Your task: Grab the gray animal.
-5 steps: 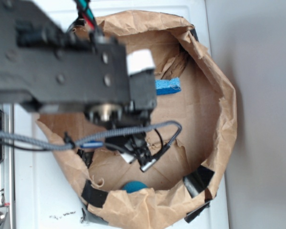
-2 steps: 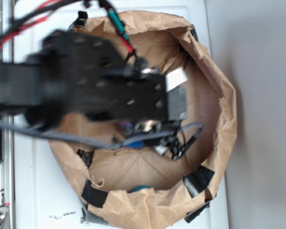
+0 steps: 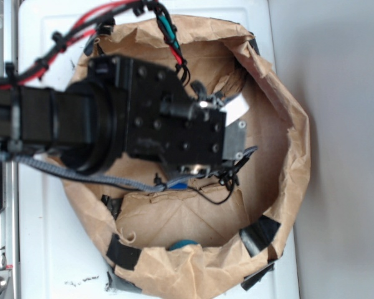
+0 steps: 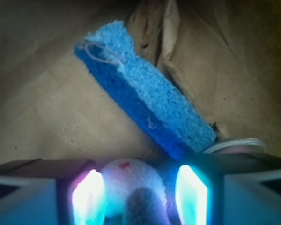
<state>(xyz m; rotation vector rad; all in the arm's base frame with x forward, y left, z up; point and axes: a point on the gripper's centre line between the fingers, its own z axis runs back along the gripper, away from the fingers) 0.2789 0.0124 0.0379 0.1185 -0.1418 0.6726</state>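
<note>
white tabletop [image 3: 50,249] underneath, bearing a wide crumpled brown paper bag [image 3: 287,180] rolled down into a shallow basin, patched with black tape at the rim. above the basin, covering about a quarter of the exterior view, the black widowx arm [image 3: 112,128] with red and green wires and a braided gray cable. inside the bag, in the wrist view, a blue rectangular sponge [image 4: 150,105] lying diagonally across the paper floor, a loose white thread on its upper end. at the bag's near rim, a sliver of teal ball [image 3: 182,245]. closest to the wrist camera, the gripper [image 4: 140,194], glowing pads [image 4: 89,197] set apart, with the small gray plush bunny [image 4: 131,185] sitting between them, whitish face with a pink spot upward. contact between pads and plush not clear, so grip state cannot be told.
</note>
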